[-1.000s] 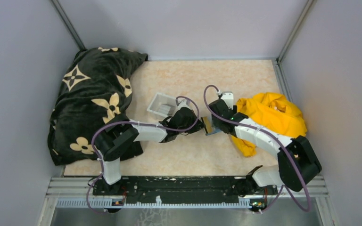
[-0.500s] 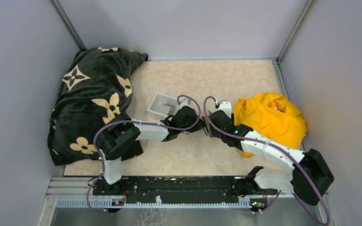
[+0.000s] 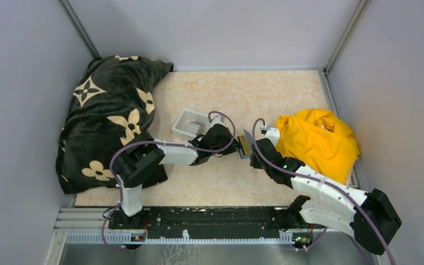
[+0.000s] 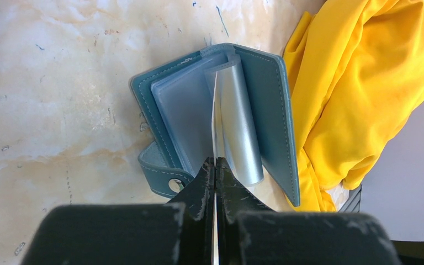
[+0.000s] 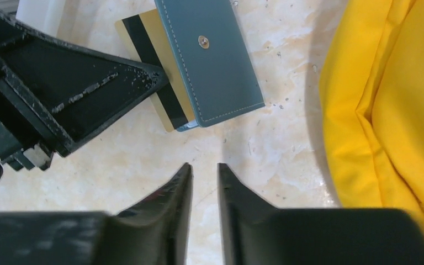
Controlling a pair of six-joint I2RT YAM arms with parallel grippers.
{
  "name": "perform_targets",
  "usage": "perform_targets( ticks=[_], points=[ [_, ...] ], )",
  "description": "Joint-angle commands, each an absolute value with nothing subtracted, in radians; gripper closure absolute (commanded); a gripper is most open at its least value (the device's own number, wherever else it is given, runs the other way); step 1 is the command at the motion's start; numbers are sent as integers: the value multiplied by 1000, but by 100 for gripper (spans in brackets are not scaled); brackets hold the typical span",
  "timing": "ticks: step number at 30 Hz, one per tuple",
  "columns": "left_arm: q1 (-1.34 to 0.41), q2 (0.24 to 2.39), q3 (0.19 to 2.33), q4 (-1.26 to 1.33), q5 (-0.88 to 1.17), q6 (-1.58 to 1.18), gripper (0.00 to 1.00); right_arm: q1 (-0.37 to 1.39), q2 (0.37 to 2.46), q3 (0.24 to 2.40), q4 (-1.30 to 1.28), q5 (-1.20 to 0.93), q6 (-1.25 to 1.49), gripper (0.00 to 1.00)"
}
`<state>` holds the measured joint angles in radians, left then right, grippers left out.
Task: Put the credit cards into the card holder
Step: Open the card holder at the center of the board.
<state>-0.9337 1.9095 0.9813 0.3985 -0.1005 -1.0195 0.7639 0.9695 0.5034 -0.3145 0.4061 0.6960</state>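
The teal card holder (image 4: pixel 265 105) lies open on the table, its clear sleeves (image 4: pixel 185 118) fanned up. My left gripper (image 4: pixel 215 161) is shut on a yellow-tan credit card (image 4: pixel 215 127), which shows edge-on and reaches in between the sleeves. In the right wrist view the same credit card (image 5: pixel 163 88), with its black stripe, sticks out from under the holder's cover (image 5: pixel 212 61). My right gripper (image 5: pixel 204 167) hovers just short of the holder, its jaws a narrow gap apart with nothing between them. From above, the card holder (image 3: pixel 245 146) sits between the two grippers.
A small white tray (image 3: pixel 189 122) stands behind the left gripper (image 3: pixel 229 144). A crumpled yellow cloth (image 3: pixel 317 141) lies close to the right of the holder. A black flowered blanket (image 3: pixel 110 110) fills the left side. Grey walls enclose the table.
My right arm has drawn back from the card holder toward the near edge, and its jaws have narrowed. The left gripper has stayed put, still holding the card.
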Motion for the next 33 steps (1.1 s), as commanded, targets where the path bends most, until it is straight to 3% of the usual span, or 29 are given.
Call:
perform_targets(
  ticks=[1,5,33],
  points=[
    [-928,1925,993,373,-92,-994,100,775,998,504,-244,417,700,87],
    [-924,1927,988,377,-85,-994,100,775,1045,486,-204,418,686,100],
    [-914,1917,972,385,-67,-998,100,775,1206,429,22,555,681,100]
  ],
)
